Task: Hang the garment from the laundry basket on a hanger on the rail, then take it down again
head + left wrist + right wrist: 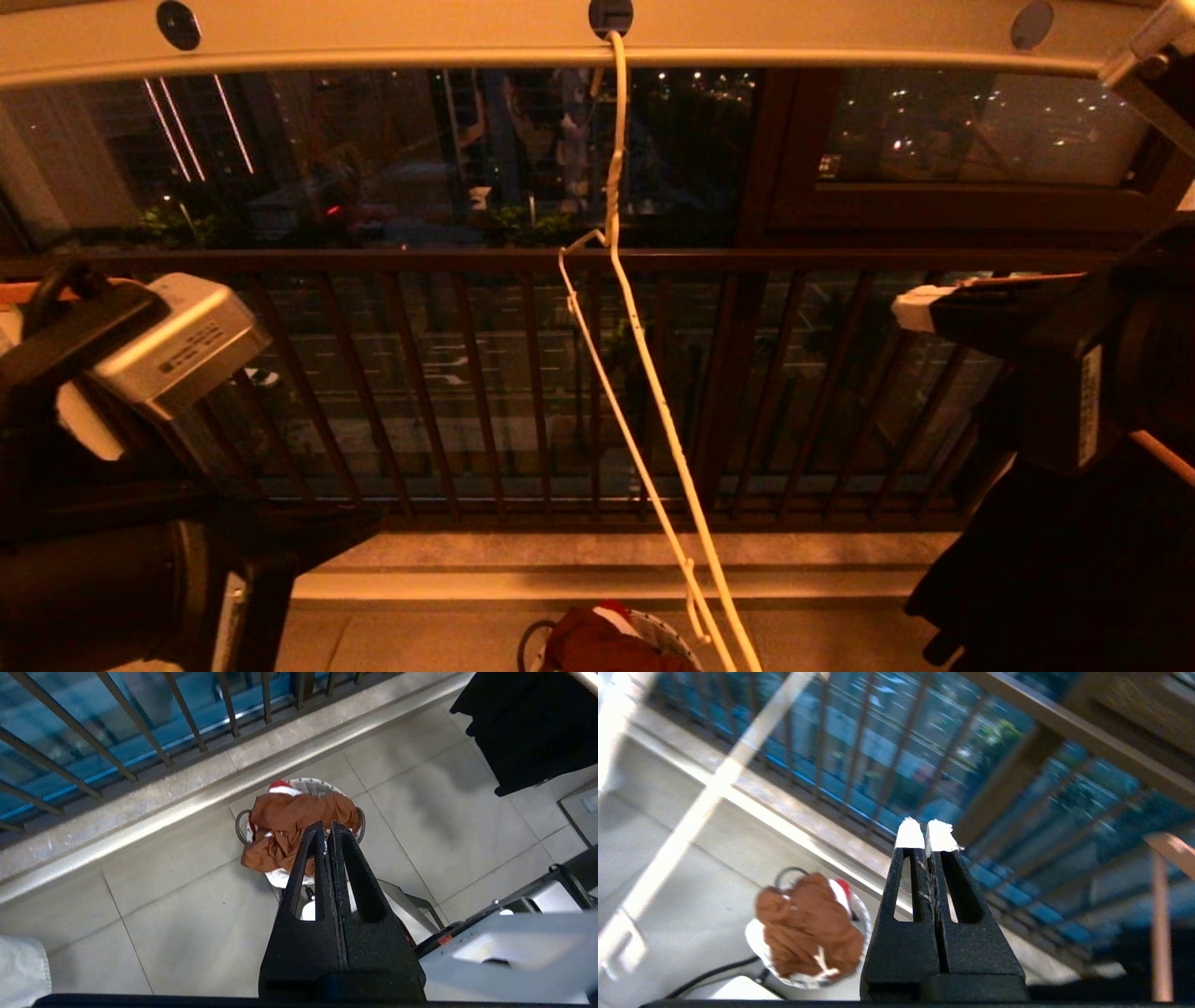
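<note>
The cream rail [523,42] runs across the top of the head view, the white wire hanger [644,392] dangling bare from its middle hole. Rust-brown shorts [299,828] sit heaped in the laundry basket [314,784], cut off at bottom center. The left gripper [326,830] and right gripper [928,833] are both pinched closed, empty.

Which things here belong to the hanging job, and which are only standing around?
Belong to the job:
rust-brown shorts
laundry basket
white wire hanger
cream rail

Just there:
black garment
dark barred railing

rust-brown shorts [299,821], white hanger [644,392]
</note>
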Robot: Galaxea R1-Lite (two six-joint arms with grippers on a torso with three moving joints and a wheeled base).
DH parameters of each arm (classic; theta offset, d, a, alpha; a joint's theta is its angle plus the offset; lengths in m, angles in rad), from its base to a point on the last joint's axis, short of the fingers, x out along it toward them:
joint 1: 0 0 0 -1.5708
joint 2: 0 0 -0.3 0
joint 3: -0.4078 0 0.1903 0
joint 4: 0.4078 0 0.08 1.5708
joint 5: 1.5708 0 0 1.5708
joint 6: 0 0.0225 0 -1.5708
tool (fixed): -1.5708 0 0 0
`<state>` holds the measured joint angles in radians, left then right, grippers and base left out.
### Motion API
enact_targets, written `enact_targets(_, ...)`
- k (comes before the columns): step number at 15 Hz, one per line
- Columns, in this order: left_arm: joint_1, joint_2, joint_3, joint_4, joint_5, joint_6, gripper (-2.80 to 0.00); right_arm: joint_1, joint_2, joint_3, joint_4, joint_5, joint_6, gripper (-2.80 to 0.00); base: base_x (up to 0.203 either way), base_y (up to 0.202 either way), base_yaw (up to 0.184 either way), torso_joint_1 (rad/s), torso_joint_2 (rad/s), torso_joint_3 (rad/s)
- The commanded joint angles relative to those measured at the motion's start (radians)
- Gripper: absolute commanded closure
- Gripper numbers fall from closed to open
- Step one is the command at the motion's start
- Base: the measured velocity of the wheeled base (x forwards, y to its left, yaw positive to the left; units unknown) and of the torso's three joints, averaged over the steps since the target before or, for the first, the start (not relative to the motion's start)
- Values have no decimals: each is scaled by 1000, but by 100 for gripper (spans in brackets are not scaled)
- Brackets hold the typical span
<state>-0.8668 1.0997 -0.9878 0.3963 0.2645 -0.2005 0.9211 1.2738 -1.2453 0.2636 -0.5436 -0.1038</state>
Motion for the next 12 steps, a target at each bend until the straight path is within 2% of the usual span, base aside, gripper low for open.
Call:
enact_targets(1, 1, -84, 9, 20, 2, 0, 0, -62, -67, 47, 2, -1, -1, 0, 0, 0, 0, 0, 0, 0)
enact_targets(3, 54, -156, 63, 44, 3, 4, 0, -132, -120, 110, 1, 3, 1, 0, 0, 0, 0, 0, 0, 0)
enact_targets(6, 194, -264, 140, 48, 2, 16, 0, -252, -202, 206, -5, 8, 10, 0, 0, 0, 0, 0, 0, 0)
enact_targets(10, 389, -354, 197, 46, 2, 36, 0, -402, -289, 257, -6, 14, 32, 0, 0, 0, 0, 0, 0, 0)
enact_targets(12, 456, -422, 232, 45, 3, 47, 0, -453, -357, 308, -7, 16, 34, 0, 0, 0, 0, 0, 0, 0)
